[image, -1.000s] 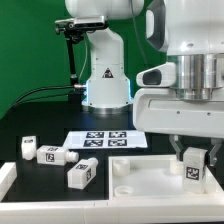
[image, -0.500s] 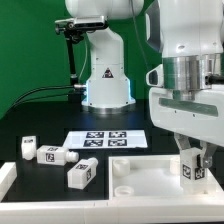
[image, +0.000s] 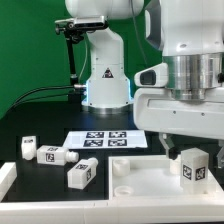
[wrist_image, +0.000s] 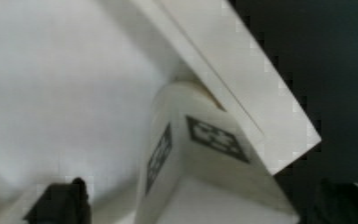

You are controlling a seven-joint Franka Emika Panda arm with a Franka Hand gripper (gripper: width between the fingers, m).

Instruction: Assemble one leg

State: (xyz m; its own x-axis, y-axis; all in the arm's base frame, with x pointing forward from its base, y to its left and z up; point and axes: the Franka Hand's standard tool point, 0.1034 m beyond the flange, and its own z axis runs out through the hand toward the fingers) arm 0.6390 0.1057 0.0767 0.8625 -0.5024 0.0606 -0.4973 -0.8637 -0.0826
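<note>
Setting: black worktop before a green backdrop, lit from above.

Item 1, nearest: large flat white panel with corner holes, lying at the front of the worktop toward the exterior view's right. Count: one.

Item 2: the leg, a stubby white tagged block, standing upright at the panel's corner on the exterior view's right, directly beneath the arm. The wrist view shows it set against the panel's edge. Whether it is seated in a hole cannot be told.

Item 3: end effector, hanging over that leg. One dark finger shows beside the block; the other shows on its far side, so the gripper is spread, not pinching the leg.

Item 4: loose legs, three, lying on the worktop at the exterior view's left. Total legs in sight: four.

Item 5: marker board, one, flat behind the panel.

Item 6, farthest: white robot base with cabling.

Step in hand, judged: fitting the leg into the panel's corner. The next move likely calls for keeping it upright and aligned while turning or pressing it home.
</note>
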